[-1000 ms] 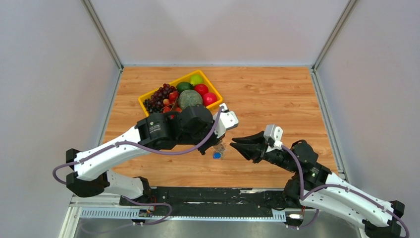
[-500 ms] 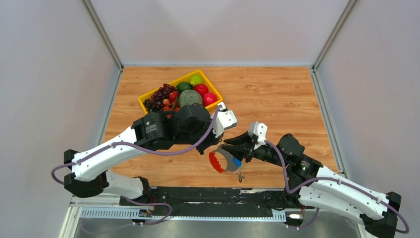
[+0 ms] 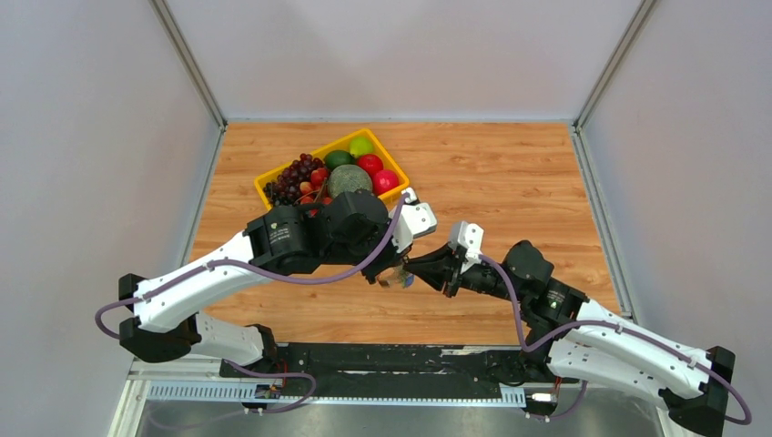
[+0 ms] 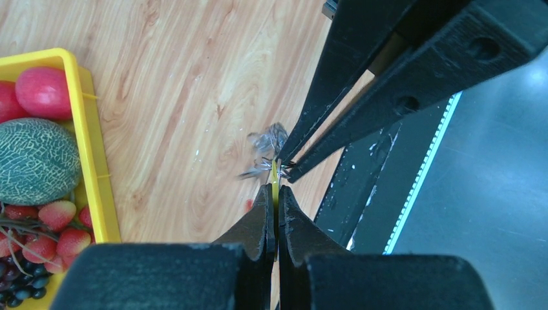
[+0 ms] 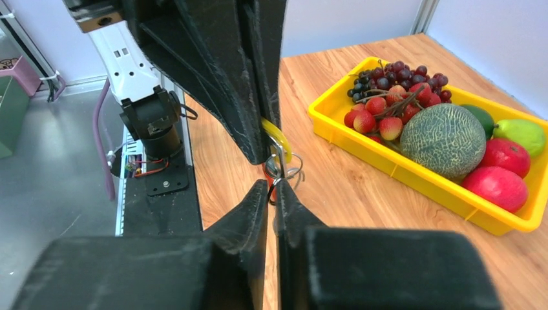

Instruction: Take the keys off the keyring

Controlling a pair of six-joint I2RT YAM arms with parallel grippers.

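Over table (image 3: 510, 164) near edge, 2 grippers tip to tip: right gripper (image 5: 271, 187) pinched on 1 keyring (image 5: 289, 173), silvery wire loops w/ red bit, held off the wood; left gripper (image 4: 274, 188) clamped on 1 yellow key (image 5: 279, 137); beyond, 1 yellow fruit tray (image 5: 400, 174).

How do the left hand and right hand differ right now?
Grip: the left hand is shut on the yellow key; the right hand pinches the keyring. Approach: the left hand reaches in from the left, the right hand from the right. Both meet tip to tip at the bunch.
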